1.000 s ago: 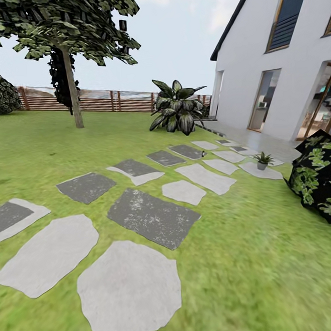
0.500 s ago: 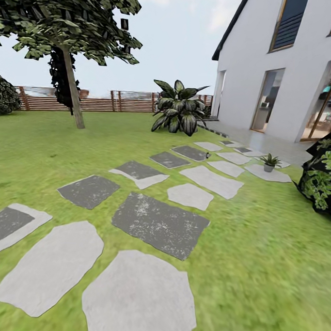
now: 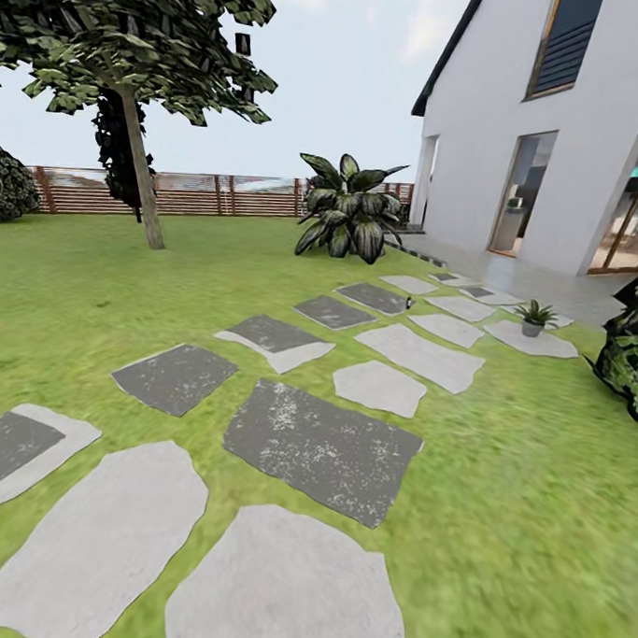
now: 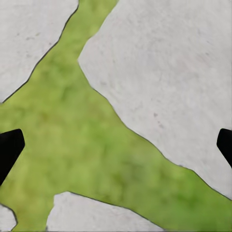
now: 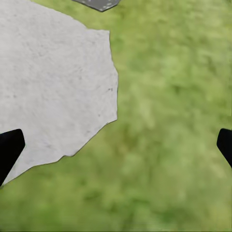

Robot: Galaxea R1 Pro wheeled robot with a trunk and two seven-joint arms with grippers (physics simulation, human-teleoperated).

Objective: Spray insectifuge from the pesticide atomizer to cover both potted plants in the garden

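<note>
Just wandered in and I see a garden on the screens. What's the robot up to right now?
Nothing is being handled yet. The robot is out on the lawn by the stepping stones, and both grippers, left and right, hang open and empty over grass and stone. Far along the path a small dark object, probably the pesticide atomizer, stands on a stone, and one potted plant sits near the house.

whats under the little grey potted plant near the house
The small grey-potted green plant stands on a pale flat stepping stone set in lawn; the stone directly beneath the pot is covered.
</note>
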